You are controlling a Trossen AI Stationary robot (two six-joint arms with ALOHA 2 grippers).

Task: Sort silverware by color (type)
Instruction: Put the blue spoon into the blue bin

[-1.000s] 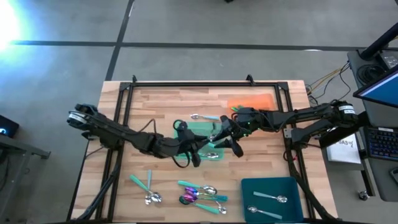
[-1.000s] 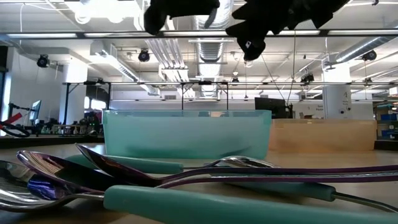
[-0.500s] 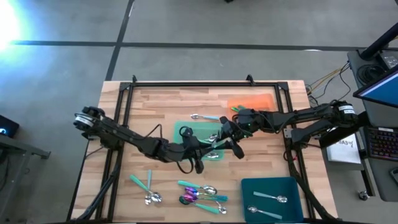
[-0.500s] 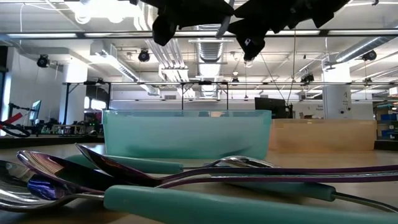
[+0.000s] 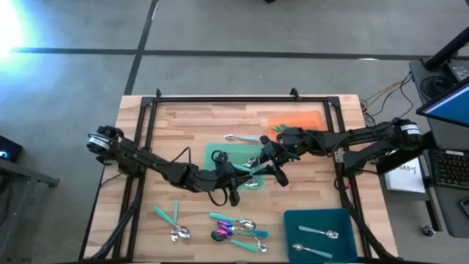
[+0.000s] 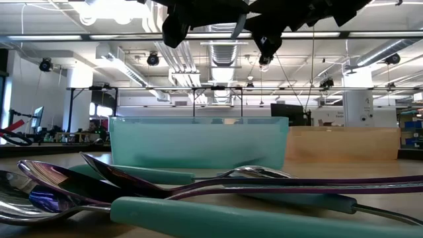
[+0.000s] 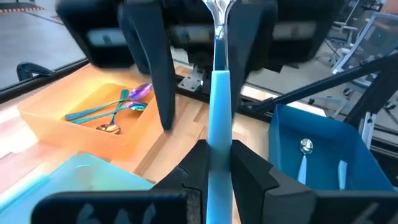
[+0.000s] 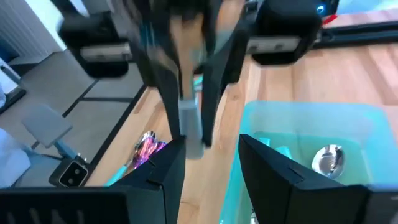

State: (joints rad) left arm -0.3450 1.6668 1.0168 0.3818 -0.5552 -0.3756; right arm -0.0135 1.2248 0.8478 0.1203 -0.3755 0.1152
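My left gripper point(image 7: 217, 155) is shut on a teal-handled silver spoon point(image 7: 217, 93) in mid-air above the green tray point(image 5: 218, 154). My right gripper point(image 8: 211, 163) faces it from the table's right, open. Its fingers stand on either side of the spoon's silver head point(image 8: 191, 124); I cannot tell whether they touch it. In the high view the left gripper point(image 5: 234, 178) and the right gripper point(image 5: 265, 163) nearly meet over the tray. In the low view both hang at the top edge, with the spoon point(image 6: 238, 23) between them. My left gripper pinches the spoon's teal handle point(image 7: 217, 134) between its two fingers, coming from the table's left. The spoon runs on forward past the fingertips, head toward the right gripper. It is lifted clear of the tray and table.
A heap of silver and purple spoons point(image 5: 238, 229) and two teal-handled ones point(image 5: 172, 220) lie near the table's front edge. The orange tray point(image 5: 300, 119) holds coloured spoons, the dark teal tray point(image 5: 330, 218) two silver ones. One spoon point(image 5: 242, 138) lies beyond the green tray.
My left gripper has come down a little and toward the right gripper, bringing the spoon between that gripper's fingers; the spoon now shows in the low view. Over the last half second both grippers have hardly moved.
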